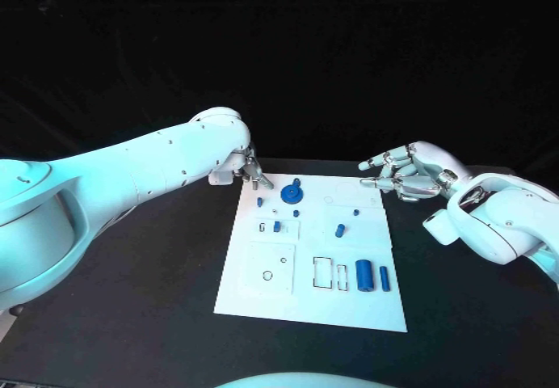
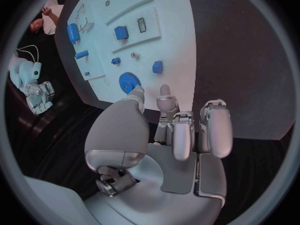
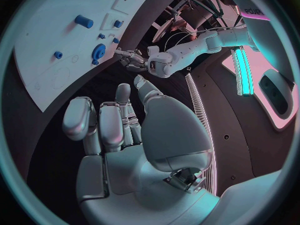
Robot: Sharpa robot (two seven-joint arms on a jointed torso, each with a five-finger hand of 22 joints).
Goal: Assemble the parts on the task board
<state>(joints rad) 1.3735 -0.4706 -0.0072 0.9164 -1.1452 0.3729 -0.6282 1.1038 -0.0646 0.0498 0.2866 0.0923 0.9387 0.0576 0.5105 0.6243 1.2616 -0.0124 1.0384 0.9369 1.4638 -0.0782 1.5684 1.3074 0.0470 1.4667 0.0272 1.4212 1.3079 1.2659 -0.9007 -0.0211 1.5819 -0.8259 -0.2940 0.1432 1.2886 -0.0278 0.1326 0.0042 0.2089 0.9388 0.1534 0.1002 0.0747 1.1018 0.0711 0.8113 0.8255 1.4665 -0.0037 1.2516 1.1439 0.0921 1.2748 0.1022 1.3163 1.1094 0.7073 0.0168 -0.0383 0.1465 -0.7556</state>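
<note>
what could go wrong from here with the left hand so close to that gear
1. The left hand hovers at the task board's far edge, fingertips near the blue gear; a slightly off approach might nudge the gear or shift the board.
2. Small blue parts lie loose just in front of the gear and could get knocked.
3. The right hand waits off the board holding nothing, so it can't steady anything.

Matt white task board (image 1: 313, 303) (smooth, plastic-looking) on a matt black table (image 1: 466, 307).
</note>
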